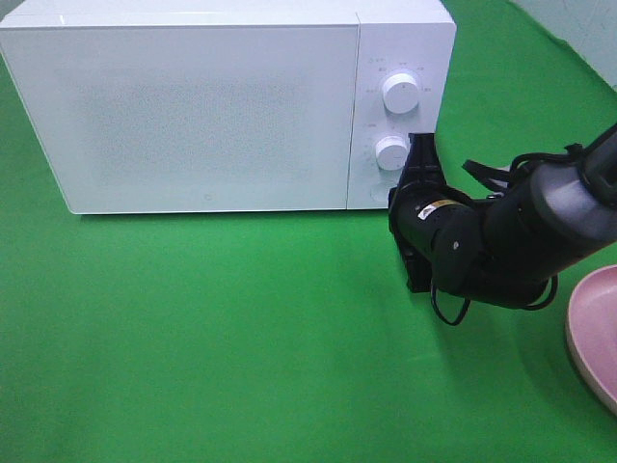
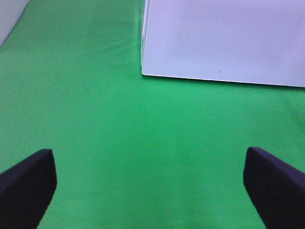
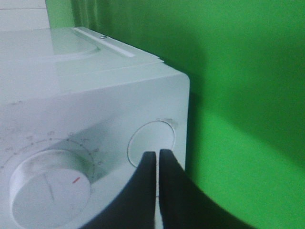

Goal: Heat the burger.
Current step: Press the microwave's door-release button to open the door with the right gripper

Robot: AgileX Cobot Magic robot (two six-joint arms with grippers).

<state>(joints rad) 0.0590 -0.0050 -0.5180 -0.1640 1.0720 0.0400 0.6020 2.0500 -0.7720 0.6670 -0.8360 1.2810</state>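
Note:
The burger is out of view in every frame. A white microwave (image 1: 212,116) stands at the back of the green cloth with its door closed. My right gripper (image 1: 403,188) is shut and empty at the lower right corner of the control panel. In the right wrist view its fingertips (image 3: 156,155) are pressed together right at the round button (image 3: 151,140), beside the lower dial (image 3: 50,186). My left gripper (image 2: 150,191) is open and empty over bare cloth, in front of the microwave's front left corner (image 2: 143,71). It does not show in the high view.
A round pink plate (image 1: 598,328) lies at the right edge of the high view, cut off by the frame, with nothing showing on its visible part. Two white dials (image 1: 399,93) (image 1: 391,152) sit on the microwave's panel. Green cloth covers the table (image 1: 241,328).

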